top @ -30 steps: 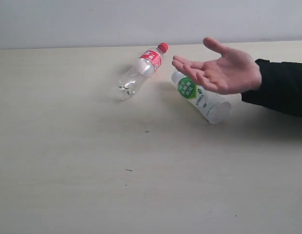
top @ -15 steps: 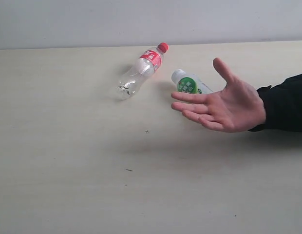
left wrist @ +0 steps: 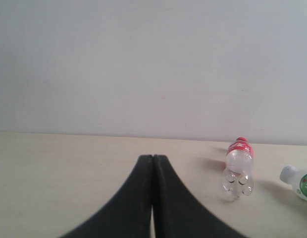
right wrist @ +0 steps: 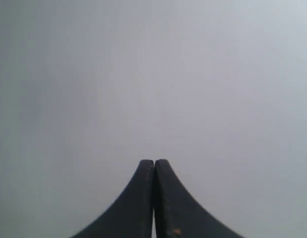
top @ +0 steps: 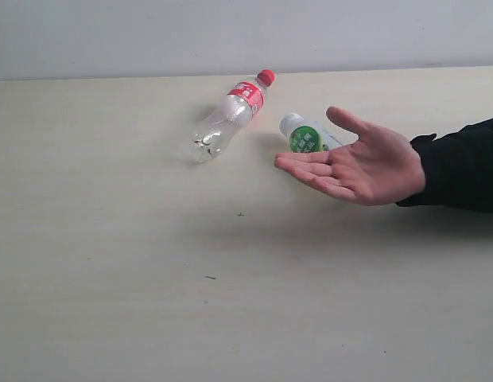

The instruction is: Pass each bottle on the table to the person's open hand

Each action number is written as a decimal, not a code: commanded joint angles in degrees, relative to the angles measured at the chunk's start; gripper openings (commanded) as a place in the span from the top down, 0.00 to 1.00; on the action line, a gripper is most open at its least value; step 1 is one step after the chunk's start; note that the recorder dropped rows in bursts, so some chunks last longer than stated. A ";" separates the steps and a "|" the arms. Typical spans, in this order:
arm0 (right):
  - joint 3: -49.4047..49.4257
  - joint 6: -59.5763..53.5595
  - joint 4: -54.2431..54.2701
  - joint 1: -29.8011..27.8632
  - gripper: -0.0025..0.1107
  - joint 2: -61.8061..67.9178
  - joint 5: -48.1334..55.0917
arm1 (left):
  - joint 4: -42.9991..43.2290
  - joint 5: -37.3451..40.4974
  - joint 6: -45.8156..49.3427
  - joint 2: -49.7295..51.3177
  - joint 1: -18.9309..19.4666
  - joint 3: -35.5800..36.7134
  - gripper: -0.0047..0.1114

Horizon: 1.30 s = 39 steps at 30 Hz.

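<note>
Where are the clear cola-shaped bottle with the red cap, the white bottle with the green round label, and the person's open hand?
clear cola-shaped bottle with red cap (top: 221, 123): exterior view, clear body.
white bottle with green round label (top: 304, 141): exterior view, green label.
person's open hand (top: 370, 167): exterior view, palm.

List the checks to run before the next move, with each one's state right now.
1. Open hand palm up: ok.
2. Cola bottle lying free on the table: ok.
3. Green-label bottle unobstructed: not ok, the hand partly hides it.
4. Left gripper open for grasping: not ok, shut and empty.
5. Right gripper open: not ok, shut and empty.
</note>
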 commanded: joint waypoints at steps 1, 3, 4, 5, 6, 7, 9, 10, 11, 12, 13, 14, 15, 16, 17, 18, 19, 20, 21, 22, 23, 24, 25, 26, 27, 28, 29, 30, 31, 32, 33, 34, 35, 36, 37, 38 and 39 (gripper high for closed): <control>0.23 -0.02 0.07 0.02 0.98 -0.23 -2.94 | 0.19 -0.07 0.08 -0.36 0.09 0.15 0.96; 0.23 -0.14 0.07 0.02 0.98 -0.23 -3.39 | 0.19 -0.07 0.08 -0.36 0.09 0.15 0.96; 0.23 -0.14 0.07 0.02 0.98 -0.23 -4.29 | 0.19 -0.07 0.08 -0.36 0.09 0.15 0.96; 0.23 -0.14 0.07 0.02 0.98 -0.23 -5.39 | 0.19 -0.07 0.08 -0.36 0.09 0.15 0.96; 0.23 -0.14 0.07 0.02 0.98 -0.23 -5.78 | 0.19 -0.07 0.08 -0.36 0.09 0.15 0.96; 0.23 -0.14 0.07 0.02 0.98 -0.23 -5.91 | 0.19 -0.07 0.08 -0.36 0.09 0.15 0.96; 0.23 -0.14 0.07 0.02 0.98 -0.23 -5.79 | 0.19 -0.07 0.08 -0.36 0.09 0.15 0.96; 0.23 -0.14 0.07 0.02 0.98 -0.23 -5.69 | 0.19 -0.07 0.08 -0.36 0.09 0.15 0.96; 0.23 -0.14 0.07 0.02 0.98 -0.23 -5.69 | 0.19 -0.07 0.08 -0.36 0.09 0.15 0.96; 0.23 -0.14 0.07 0.02 0.98 -0.23 -5.69 | 0.19 -0.07 0.08 -0.36 0.09 0.15 0.96; 0.23 -0.14 0.07 0.02 0.98 -0.23 -5.36 | 0.19 -0.07 0.08 -0.36 0.09 0.15 0.96; 0.23 -0.14 0.07 0.02 0.98 -0.23 -4.26 | 0.19 -0.07 0.08 -0.36 0.09 0.15 0.96; 0.23 -0.14 0.07 0.02 0.98 -0.23 -2.30 | 0.19 -0.07 0.08 -0.36 0.09 0.15 0.96; 0.23 -0.14 0.07 0.02 0.98 -0.23 -0.47 | 0.19 -0.07 0.08 -0.36 0.09 0.15 0.96; 0.23 -0.14 0.07 0.02 0.98 -0.23 1.80 | 0.19 -0.07 0.08 -0.36 0.09 0.15 0.96; 0.23 -0.14 0.07 0.02 0.98 -0.23 2.56 | 0.19 -0.07 0.08 -0.36 0.09 0.15 0.96; 0.23 -0.14 0.07 0.02 0.98 -0.23 2.55 | 0.19 -0.07 0.08 -0.36 0.09 0.15 0.96; 0.23 -0.14 0.07 0.02 0.98 -0.23 1.43 | 0.19 -0.07 0.08 -0.36 0.09 0.15 0.96; 0.23 -0.04 0.07 0.02 0.98 -0.23 0.28 | 0.19 -0.07 0.08 -0.36 0.09 0.15 0.96; 0.23 -0.04 0.07 0.02 0.98 -0.23 -0.89 | 0.19 -0.07 0.08 -0.36 0.09 0.15 0.96; 0.23 -0.04 0.07 0.02 0.98 -0.23 -1.33 | 0.19 -0.07 0.08 -0.36 0.09 0.15 0.96; 0.23 -0.04 0.07 0.02 0.98 -0.23 -1.33 | 0.19 -0.07 0.08 -0.36 0.09 0.15 0.96; 0.23 -0.04 0.07 0.02 0.98 -0.23 -0.92 | 0.19 -0.07 0.08 -0.36 0.09 0.15 0.96; 0.23 -0.04 0.07 0.02 0.98 -0.23 -0.92 | 0.19 -0.07 0.08 -0.36 0.09 0.15 0.96; 0.23 -0.04 0.07 0.02 0.98 -0.23 -0.92 | 0.19 -0.07 0.08 -0.36 0.09 0.15 0.96; 0.23 -0.04 0.07 0.02 0.98 -0.23 -0.92 | 0.19 -0.07 0.08 -0.36 0.09 0.15 0.96; 0.23 -0.14 0.07 0.02 0.98 -0.23 -0.91 | 0.19 -0.07 0.08 -0.36 0.09 0.15 0.96; 0.23 -0.14 0.07 0.02 0.98 -0.23 -0.91 | 0.19 -0.07 0.08 -0.36 0.09 0.15 0.96; 0.23 -0.28 0.07 0.02 0.98 -0.23 -1.47 | 0.19 -0.07 0.08 -0.36 0.09 0.15 0.96; -0.01 -0.47 0.07 0.02 0.98 -0.23 -1.77 | 0.19 -0.07 0.08 -0.36 0.09 0.15 0.96; -0.61 -0.51 0.07 0.02 0.98 -0.23 -1.47 | 0.19 -0.07 0.08 -0.36 0.09 0.15 0.96; -1.53 -0.92 0.07 0.02 0.98 -0.23 -0.88 | 0.19 -0.07 0.08 -0.36 0.09 0.15 0.96; -2.74 -2.83 0.07 0.02 0.98 -0.23 0.47 | 0.19 -0.07 0.08 -0.36 0.09 0.15 0.96; -4.31 -5.80 0.07 0.02 0.98 -0.23 2.74 | 0.19 -0.07 0.08 -0.36 0.09 0.15 0.96; -5.93 -7.94 0.07 0.02 0.98 0.72 4.54 | 0.19 -0.07 0.08 -0.36 0.09 0.15 0.96; -7.28 -9.93 0.07 0.02 0.98 2.90 4.86 | 0.19 -0.07 0.08 -0.36 0.09 0.15 0.96; -8.62 -11.02 0.07 0.02 0.98 5.54 4.86 | 0.19 -0.07 0.08 -0.36 0.09 0.15 0.96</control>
